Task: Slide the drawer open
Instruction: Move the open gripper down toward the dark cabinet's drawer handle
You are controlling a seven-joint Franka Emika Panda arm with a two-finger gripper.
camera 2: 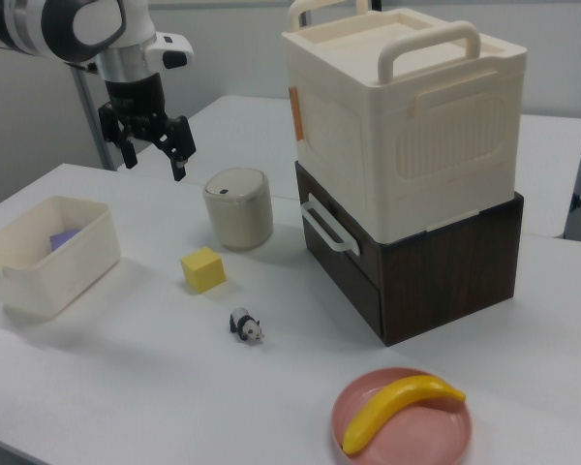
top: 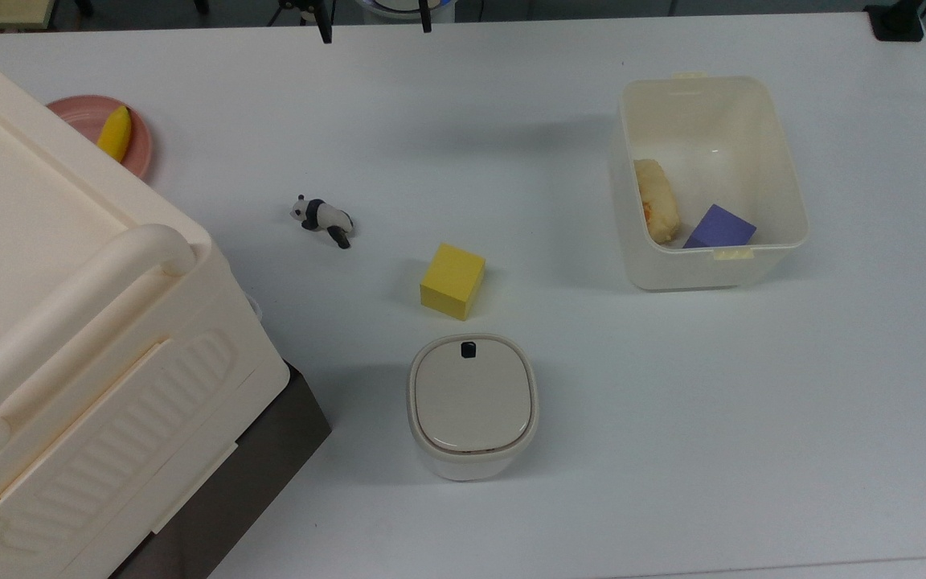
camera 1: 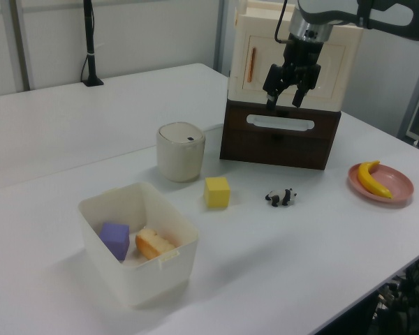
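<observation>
Top view: I see the cream cabinet filling the top view's left, w/ the drawer as a dark strip under its near-right corner. Two dark fingertips poke in at the far edge. On the table: lidded pot near centre, yellow cube just beyond it, panda toy further to the top view's left, open tub to the top view's right w/ a purple block and a bread piece inside, pink plate w/ banana at far left.

Left view: gripper hangs pointing down in front of the cabinet's front face, fingers spread a fair way apart, holding nothing. The drawer's white loop handle sits just below the fingertips, not touching. Drawer front looks flush w/ the dark base, i.e. closed.

Right view: gripper is up in the air at the right view's far left, fingers parted, empty, above the gap between tub and pot. Drawer sits under the cabinet at the right view's right, handle facing the gripper, well apart from it.
</observation>
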